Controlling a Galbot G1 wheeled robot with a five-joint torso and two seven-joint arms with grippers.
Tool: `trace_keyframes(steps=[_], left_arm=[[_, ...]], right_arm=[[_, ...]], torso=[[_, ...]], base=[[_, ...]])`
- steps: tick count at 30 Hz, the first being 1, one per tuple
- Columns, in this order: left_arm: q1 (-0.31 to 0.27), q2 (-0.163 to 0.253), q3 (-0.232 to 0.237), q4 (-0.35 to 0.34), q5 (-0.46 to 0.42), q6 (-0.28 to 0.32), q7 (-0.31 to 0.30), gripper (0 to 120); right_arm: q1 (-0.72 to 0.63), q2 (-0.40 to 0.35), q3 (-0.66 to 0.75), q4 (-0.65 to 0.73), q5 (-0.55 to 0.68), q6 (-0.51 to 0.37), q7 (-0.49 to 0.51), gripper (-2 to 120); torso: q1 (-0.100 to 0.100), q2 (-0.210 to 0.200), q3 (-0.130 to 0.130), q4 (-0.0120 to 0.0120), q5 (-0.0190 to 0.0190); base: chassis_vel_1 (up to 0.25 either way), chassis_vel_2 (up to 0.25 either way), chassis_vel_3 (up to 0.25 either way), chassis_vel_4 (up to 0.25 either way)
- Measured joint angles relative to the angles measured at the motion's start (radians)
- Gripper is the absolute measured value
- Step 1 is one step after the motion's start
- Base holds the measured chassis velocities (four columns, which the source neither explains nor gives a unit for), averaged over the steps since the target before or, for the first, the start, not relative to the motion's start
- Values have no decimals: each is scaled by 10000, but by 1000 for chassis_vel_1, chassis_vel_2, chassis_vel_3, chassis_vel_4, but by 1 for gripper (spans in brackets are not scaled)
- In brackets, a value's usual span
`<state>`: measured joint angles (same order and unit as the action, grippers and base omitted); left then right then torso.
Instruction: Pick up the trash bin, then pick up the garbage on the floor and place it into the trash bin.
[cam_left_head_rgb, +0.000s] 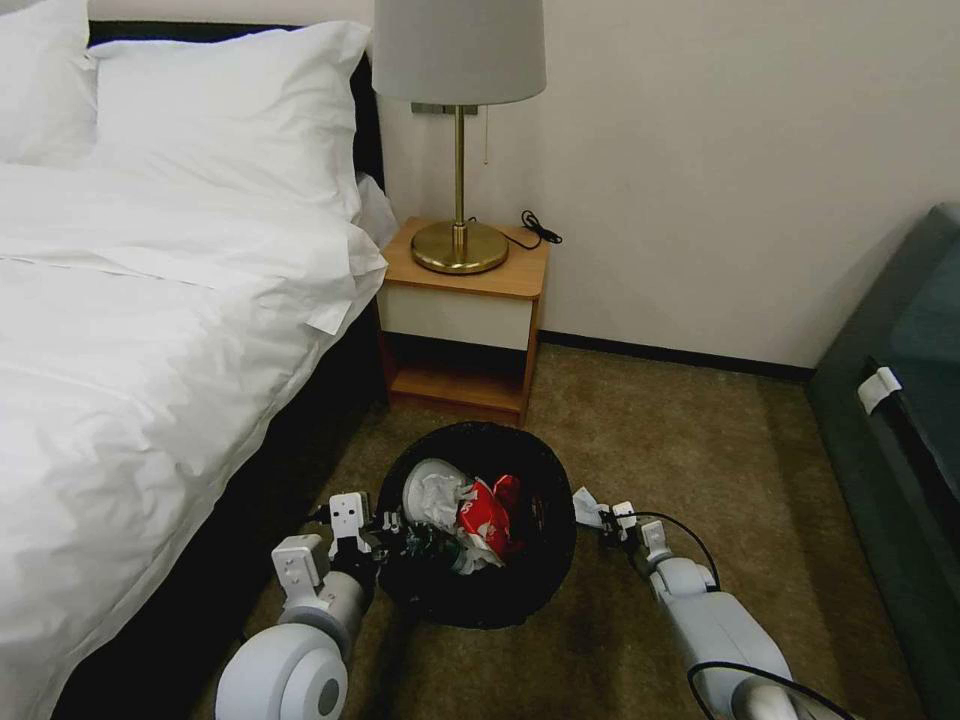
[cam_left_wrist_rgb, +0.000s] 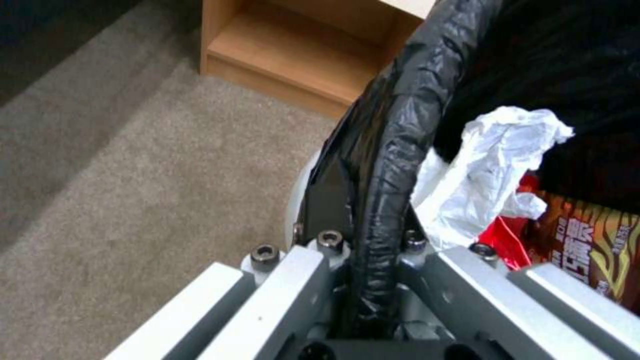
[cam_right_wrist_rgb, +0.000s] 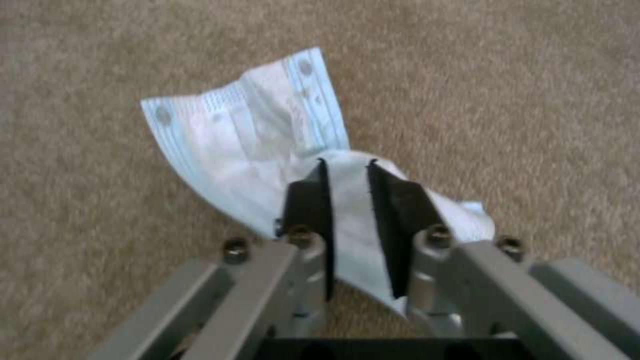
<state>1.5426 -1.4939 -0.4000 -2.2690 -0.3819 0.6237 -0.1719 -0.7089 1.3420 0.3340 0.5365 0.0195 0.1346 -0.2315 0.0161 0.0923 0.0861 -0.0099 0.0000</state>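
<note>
The trash bin (cam_left_head_rgb: 490, 590), at lower centre of the head view, was held by the left gripper (cam_left_head_rgb: 385, 525), pinched onto its liner-wrapped rim (cam_left_wrist_rgb: 393, 150). Just right of it, a white-and-blue face mask lay on the carpet beneath the right gripper's (cam_right_wrist_rgb: 347, 170) black pads. Being limp and light, the mask was judged best taken at its bunched middle.

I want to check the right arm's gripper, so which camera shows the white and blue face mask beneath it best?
The right wrist view: the face mask sits close up, on the carpet beneath the right gripper's open fingers. The head view shows it small beside the trash bin.
</note>
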Motion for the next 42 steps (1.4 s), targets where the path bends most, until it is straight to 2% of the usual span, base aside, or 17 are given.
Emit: trace_keyframes(steps=[2,3,6,7,9,10,12,13,15,17,18,19,21,27,42], left_arm=[[15,1,-2,4,27,-5,17,0],[15,1,-2,4,27,-5,17,0],[12,-1,-5,1,42,-8,46,0],[12,-1,-5,1,42,-8,46,0],[11,-23,9,0,76,-11,55,0],[11,-23,9,0,76,-11,55,0],[16,-48,26,1,116,-13,69,0],[16,-48,26,1,116,-13,69,0],[30,-44,21,-21,141,-13,75,0],[32,-42,19,-26,142,-14,77,0],[33,-43,15,-28,151,-14,81,0],[33,-43,15,-28,151,-14,81,0],[37,-64,15,-28,190,-14,92,0],[36,-95,26,-25,231,-14,104,0],[59,-92,20,-1,252,-30,117,0]], right_arm=[[82,28,-38,9,-15,-65,29,32],[82,28,-38,9,-15,-65,29,32],[139,57,-107,10,-85,-151,41,47],[139,57,-107,10,-85,-151,41,47],[169,77,-159,-43,-228,-159,41,57],[169,77,-159,-43,-228,-159,41,57],[213,110,-233,-199,-663,-163,10,68],[213,110,-233,-199,-663,-163,10,68],[269,107,-353,-322,-1409,-224,7,80],[293,105,-371,-343,-1585,-268,21,83],[366,100,-394,-407,-1896,-336,46,90],[366,100,-394,-407,-1896,-336,46,90],[487,80,-522,-535,-2360,-460,50,99],[706,114,-698,-767,-2945,-881,187,100],[1081,174,-632,-995,-3110,-1505,641,100]], torso=[[1,0,0,1,0],[1,0,0,1,0],[0,0,0,0,-1],[0,0,0,0,-1],[0,1,0,1,-1],[0,1,0,1,-1],[0,0,0,0,0],[0,0,0,0,0],[1,0,0,0,1],[1,0,0,0,1],[0,1,0,0,0],[0,1,0,0,0],[1,1,0,1,0],[0,0,0,0,0],[1,0,0,0,0]], base=[[0,0,0,0],[0,0,0,0],[0,0,0,0],[0,0,0,0],[0,0,0,0],[0,0,0,0],[0,0,0,0],[0,0,0,0],[0,0,0,0],[0,0,0,0],[0,0,0,0],[0,0,0,0],[0,0,0,0],[0,0,0,0],[0,0,0,0]])
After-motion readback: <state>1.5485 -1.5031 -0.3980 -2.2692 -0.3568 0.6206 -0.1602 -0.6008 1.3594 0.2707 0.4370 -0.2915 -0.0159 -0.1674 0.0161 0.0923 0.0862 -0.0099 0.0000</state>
